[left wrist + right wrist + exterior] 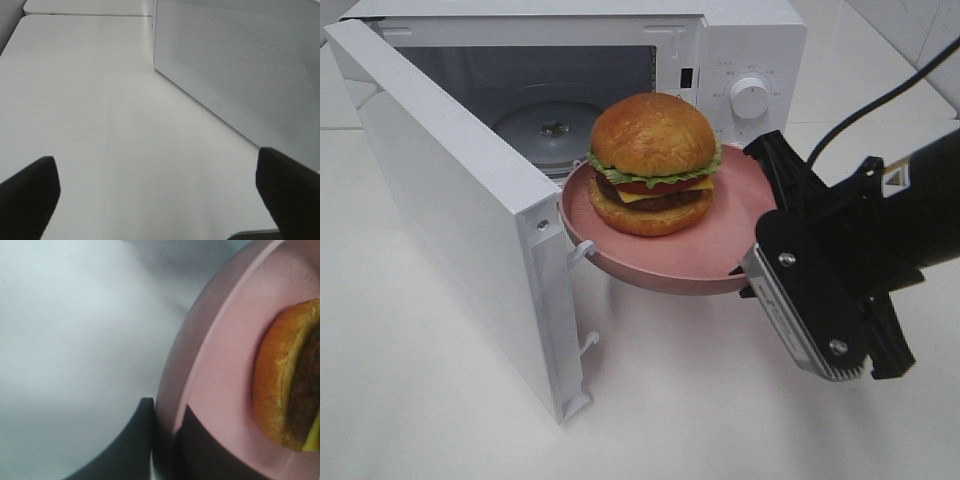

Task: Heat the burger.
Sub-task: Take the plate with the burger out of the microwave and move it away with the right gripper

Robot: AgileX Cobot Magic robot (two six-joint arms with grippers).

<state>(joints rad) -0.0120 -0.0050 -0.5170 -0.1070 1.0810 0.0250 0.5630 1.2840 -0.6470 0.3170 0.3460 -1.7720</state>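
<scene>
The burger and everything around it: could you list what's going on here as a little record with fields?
burger: sits on the pink plate, not yet inside
pink plate: held off the table at the oven's opening
right pincer: shut on the plate's rim
left pincer: open, empty, above the white table
microwave: door swung wide open
turntable: bare

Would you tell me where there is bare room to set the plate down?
Free: white table in front of the microwave, right of its open door, and the turntable inside. Crowded: the doorway, filled by plate and burger.
</scene>
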